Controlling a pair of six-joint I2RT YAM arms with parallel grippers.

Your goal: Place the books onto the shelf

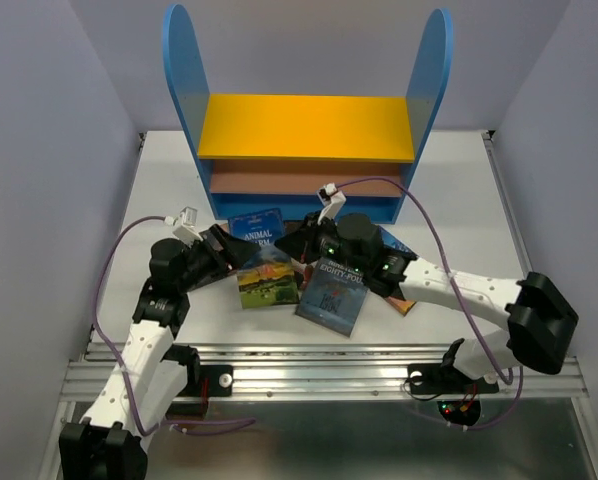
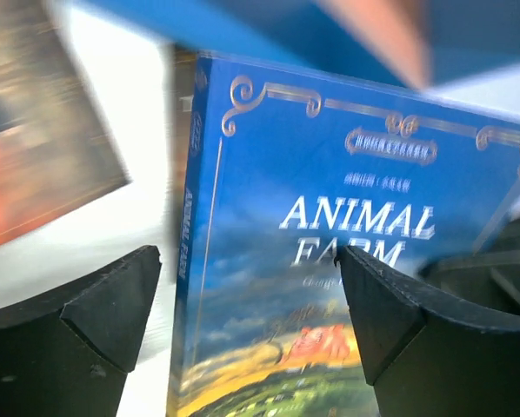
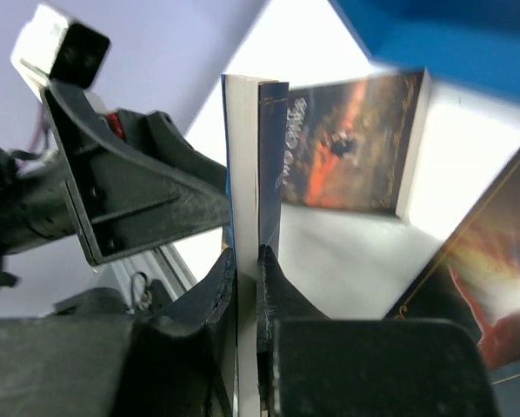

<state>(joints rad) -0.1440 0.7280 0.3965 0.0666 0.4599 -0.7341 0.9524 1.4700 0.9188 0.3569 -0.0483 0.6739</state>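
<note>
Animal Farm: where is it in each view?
Top: Animal Farm left of centre, before the shelf.
Left wrist: fills frame, cover facing, between open left fingers.
Right wrist: centre, edge-on, pinched by right fingers.
Landmark: blue shelf, along the top of both wrist views.

1 overhead, 2 close wrist views

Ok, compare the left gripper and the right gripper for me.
The left gripper stands wide open, while the right gripper is shut. The left gripper's fingers straddle the Animal Farm book without clamping it; the right gripper pinches that book's thin edge. Both are black two-finger grippers meeting at the same book, in front of the shelf.
</note>
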